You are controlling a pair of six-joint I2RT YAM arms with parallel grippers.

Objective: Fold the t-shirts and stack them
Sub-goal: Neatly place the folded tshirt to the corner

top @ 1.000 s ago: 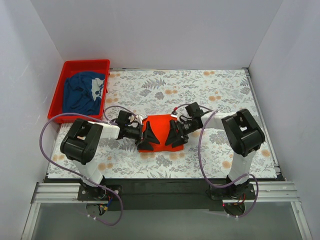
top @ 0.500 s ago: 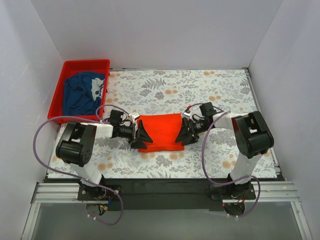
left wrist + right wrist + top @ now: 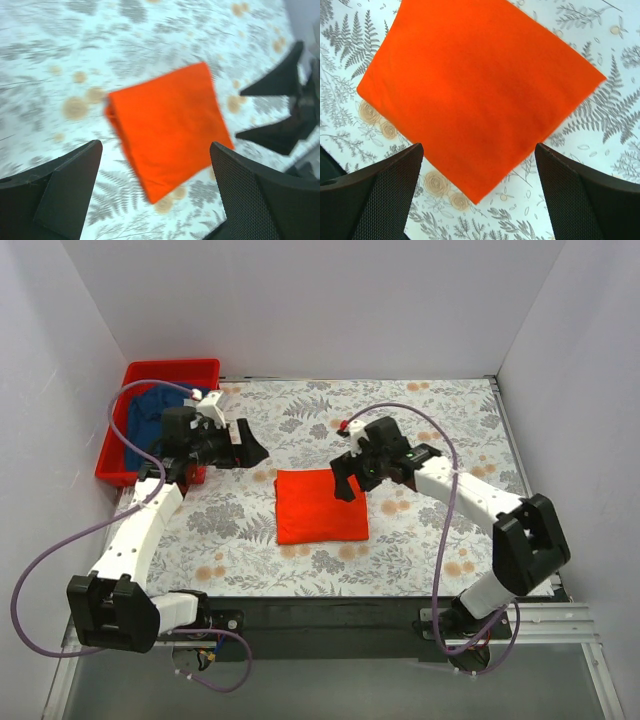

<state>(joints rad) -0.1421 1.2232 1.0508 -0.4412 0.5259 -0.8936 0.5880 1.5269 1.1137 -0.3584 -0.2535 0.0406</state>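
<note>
Found left gripper [image 3: 252, 448] raised above the floral table cover [image 3: 430, 420], fingers spread wide, nothing between them. Same in left wrist view [image 3: 156, 147]: both pads apart, only table and cloth beyond.

Found right gripper [image 3: 347, 480] likewise spread wide and empty, hanging over the far right corner of the orange t-shirt [image 3: 320, 505]. Cannot tell from the top view whether touching. Confirmed in right wrist view [image 3: 479, 147]: fingers clear of the cloth.

Noted orange t-shirt folded into a flat, roughly square packet, lying directly under and ahead of the right gripper [image 3: 475, 95]. Well apart from the left gripper, out in front of its fingers [image 3: 167, 125]. One folded edge slightly blurred in that view.

Noted right gripper's black fingers [image 3: 280, 115] beyond the packet, seen from the left wrist.

Located dark blue t-shirt [image 3: 150, 425] crumpled in the red bin [image 3: 165, 370], just behind the left gripper, partly hidden by that arm.
</note>
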